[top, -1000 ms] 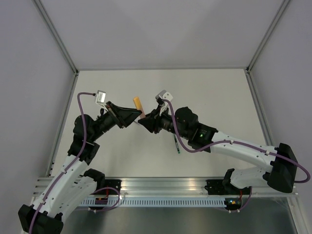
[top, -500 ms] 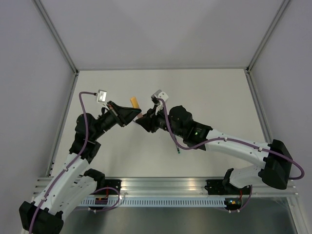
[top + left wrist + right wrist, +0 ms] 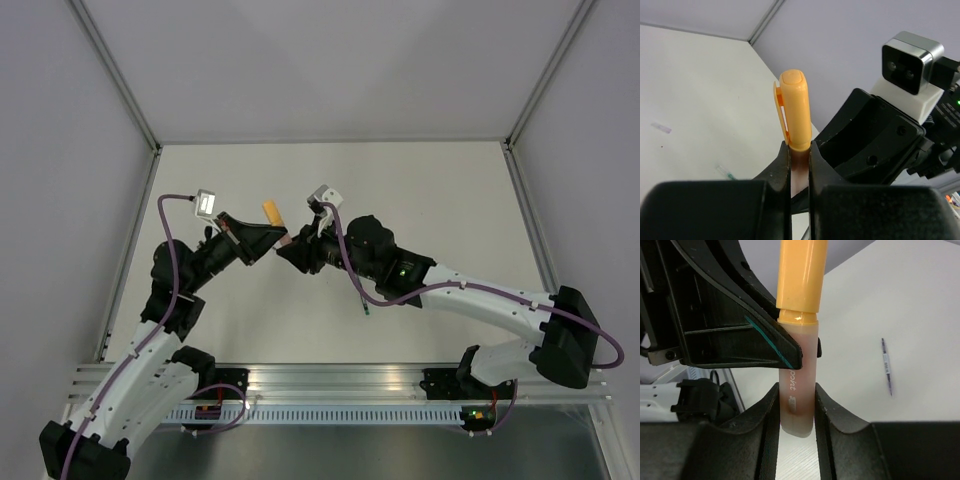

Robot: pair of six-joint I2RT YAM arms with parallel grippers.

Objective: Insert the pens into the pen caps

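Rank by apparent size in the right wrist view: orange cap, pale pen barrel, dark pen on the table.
1. Pale pen barrel and orange cap: roughly alike, cap cropped.
2. Dark pen: smallest, though farthest from camera.

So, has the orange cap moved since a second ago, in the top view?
Yes. The orange cap has shifted slightly left, toward the table's left edge.

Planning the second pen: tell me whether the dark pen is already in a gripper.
No, the dark pen lies loose on the table, with nothing touching it.
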